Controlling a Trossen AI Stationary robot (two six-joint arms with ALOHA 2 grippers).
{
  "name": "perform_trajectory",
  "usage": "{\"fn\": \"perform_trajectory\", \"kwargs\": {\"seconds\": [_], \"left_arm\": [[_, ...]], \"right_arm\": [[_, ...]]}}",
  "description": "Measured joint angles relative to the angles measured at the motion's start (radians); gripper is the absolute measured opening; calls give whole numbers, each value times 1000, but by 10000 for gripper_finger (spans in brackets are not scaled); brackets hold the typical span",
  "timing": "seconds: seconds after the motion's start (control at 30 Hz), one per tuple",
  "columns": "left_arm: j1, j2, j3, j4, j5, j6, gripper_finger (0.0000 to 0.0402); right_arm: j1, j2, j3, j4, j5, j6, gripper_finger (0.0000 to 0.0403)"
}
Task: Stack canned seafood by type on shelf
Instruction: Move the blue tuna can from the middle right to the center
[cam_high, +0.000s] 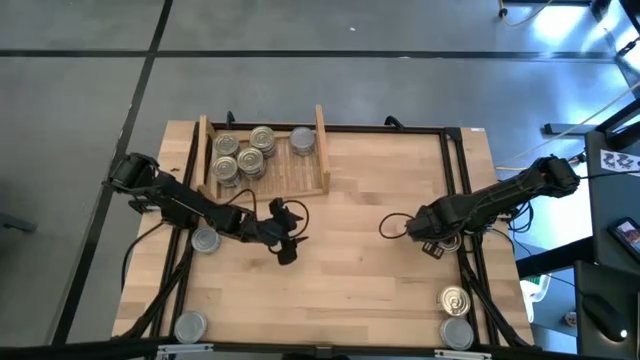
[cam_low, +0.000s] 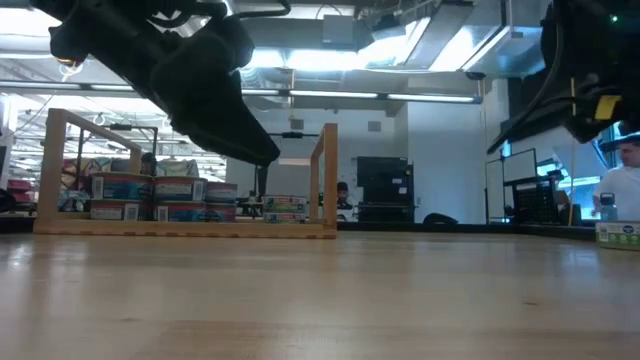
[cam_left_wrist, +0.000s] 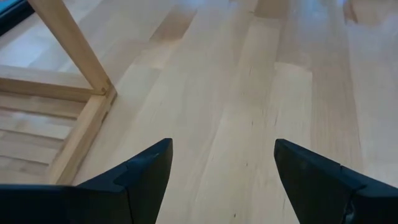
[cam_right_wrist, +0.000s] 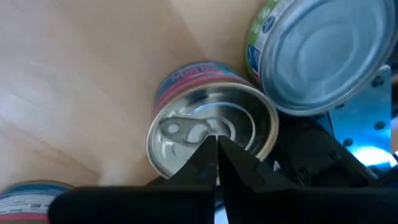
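The shelf (cam_high: 322, 150) (cam_low: 330, 178) stands at the table's far left, with several cans (cam_high: 240, 155) (cam_low: 150, 198) stacked in its left part. My left gripper (cam_high: 292, 237) (cam_left_wrist: 224, 146) hovers open over bare tabletop, just near of the shelf's right front corner (cam_left_wrist: 99, 93). My right gripper (cam_high: 430, 238) (cam_right_wrist: 216, 149) is shut and empty at the right, pointing steeply down. In its wrist view the shut tips show in front of a pull-tab can (cam_right_wrist: 211, 130). A grey-topped, green-labelled can (cam_right_wrist: 317, 56) lies beside that can. The low view shows this arm (cam_low: 585, 70) raised above the table.
Loose cans lie on the table: a grey-topped one (cam_high: 205, 240) under my left arm, another (cam_high: 190, 325) at the near left corner, a golden pull-tab one (cam_high: 455, 298) and a grey one (cam_high: 457, 333) at the near right. Bare tabletop (cam_high: 360, 280) spreads between the arms.
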Motion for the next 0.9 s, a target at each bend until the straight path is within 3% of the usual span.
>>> {"fn": "perform_trajectory", "kwargs": {"seconds": [0.47,0.7,0.9], "left_arm": [[0,0,0,6,0,7,279],[3,0,0,8,0,45,279],[7,0,0,8,0,36,279]], "right_arm": [[-1,47,-12,59,-9,-6,8],[-1,124,-6,191,-15,-80,5],[0,151,32,265,98,-102,6]]}}
